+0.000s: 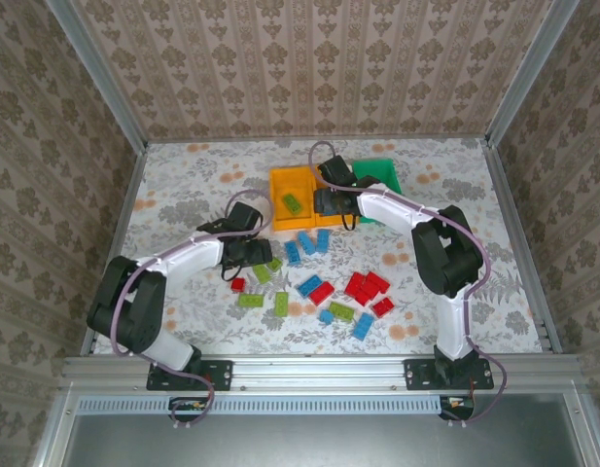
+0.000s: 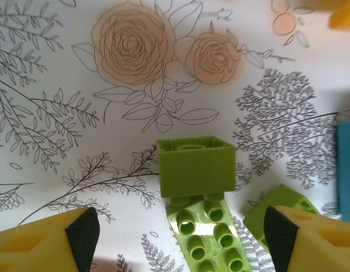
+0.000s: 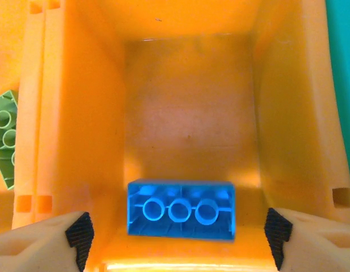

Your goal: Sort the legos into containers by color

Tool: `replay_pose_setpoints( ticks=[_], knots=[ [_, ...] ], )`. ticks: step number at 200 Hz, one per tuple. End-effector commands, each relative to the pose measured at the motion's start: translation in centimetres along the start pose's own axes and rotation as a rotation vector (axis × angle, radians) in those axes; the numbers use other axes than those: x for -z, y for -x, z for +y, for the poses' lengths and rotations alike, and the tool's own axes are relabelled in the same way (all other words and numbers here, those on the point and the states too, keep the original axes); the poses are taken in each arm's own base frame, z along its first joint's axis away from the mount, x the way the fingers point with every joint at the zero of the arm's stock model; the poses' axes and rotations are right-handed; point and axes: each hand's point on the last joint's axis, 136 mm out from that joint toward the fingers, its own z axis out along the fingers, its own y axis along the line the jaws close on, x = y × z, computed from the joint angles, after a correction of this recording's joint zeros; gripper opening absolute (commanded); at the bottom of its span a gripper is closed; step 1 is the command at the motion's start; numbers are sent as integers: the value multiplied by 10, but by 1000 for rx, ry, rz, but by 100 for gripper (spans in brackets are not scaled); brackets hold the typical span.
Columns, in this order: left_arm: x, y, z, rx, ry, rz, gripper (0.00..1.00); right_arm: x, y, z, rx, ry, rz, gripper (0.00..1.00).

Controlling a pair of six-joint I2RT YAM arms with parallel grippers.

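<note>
Top external gives me the floral table (image 1: pixel 183 185) and the row of bins. The right gripper (image 1: pixel 329 202) hangs over the middle orange bin (image 3: pixel 78 113), with the other orange bin (image 1: pixel 280 185) just left of its jaws and the green bin (image 1: pixel 382 175) just right of them. Those jaws stand wide apart. A blue brick (image 3: pixel 180 209) lies hollow side up on the bin floor between them, clear of both pads, so I judge that drop done.

The left gripper (image 2: pixel 180 226) is the one with work in hand. Its jaws are spread and hold nothing. Between them sits a lime block (image 2: pixel 194 167), hollow side up, pressed against a studded lime brick (image 2: pixel 209 243) nearer the wrist. I cannot tell whether the two are clipped together or merely touching. A third lime brick (image 2: pixel 279 207) lies just beside the right fingertip, and a blue one (image 2: pixel 348 164) lies outside the jaws on that side.

To do this pick well I would reach forward until the block sits squarely between the pads. I would keep the right fingertip off the third brick, then close across the block's flat sides. I would lift slowly and watch whether the studded brick comes up too. Both are lime, so carrying the pair to the other orange bin would be fine.
</note>
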Motion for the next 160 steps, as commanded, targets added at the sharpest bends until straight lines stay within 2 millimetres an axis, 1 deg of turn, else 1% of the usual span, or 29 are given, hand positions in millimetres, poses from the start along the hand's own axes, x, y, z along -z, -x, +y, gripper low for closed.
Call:
replay_pose_setpoints(
  ticks=[1,18,32,69,90,124,137,160],
  knots=[
    [-3,8,-1,32,2,4,77,10,-5,0,0,16,26,89],
    [-6,10,2,53,3,3,76,21,-5,0,-6,32,16,89],
    [-8,12,2,62,-8,0,76,32,-10,-1,-12,42,7,90],
    [-13,16,1,50,-5,7,72,59,-31,-14,-22,51,-7,90],
    [-17,18,0,45,-4,11,70,70,-49,-27,-26,35,10,90],
    [-21,20,-4,38,-10,13,64,81,-84,-57,-46,-31,34,90],
    [-22,22,-6,36,-22,12,60,84,-96,-66,-53,-49,45,91],
    [-23,23,-10,28,-34,19,48,87,-116,-82,-61,-87,69,90]
  ],
)
